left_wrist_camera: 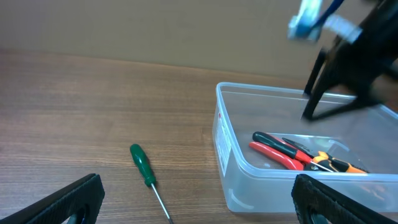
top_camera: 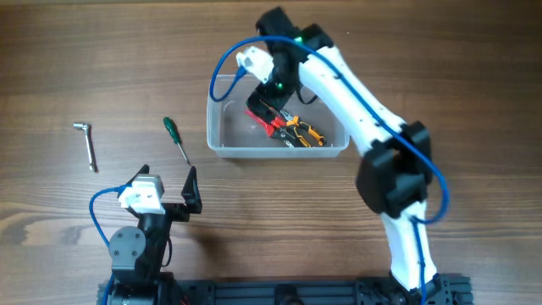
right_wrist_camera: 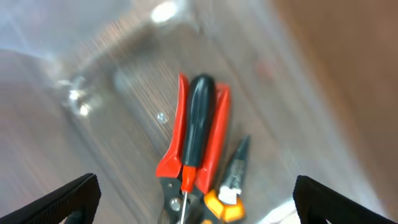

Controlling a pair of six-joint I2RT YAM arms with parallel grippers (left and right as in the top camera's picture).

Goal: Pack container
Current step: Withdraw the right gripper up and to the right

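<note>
The container is a clear tub at the table's middle back. Inside it lie red-handled cutters, orange-and-black pliers and a black-and-red screwdriver, which rests on the cutters next to the pliers. My right gripper hangs open over the tub's inside, and in the right wrist view the right gripper has nothing between its fingers. My left gripper stands open near the front left, also empty. Its own view shows the left gripper facing the container.
A green-handled screwdriver lies on the wood left of the tub, between it and my left gripper, and the green screwdriver shows in the left wrist view too. An L-shaped metal key lies further left.
</note>
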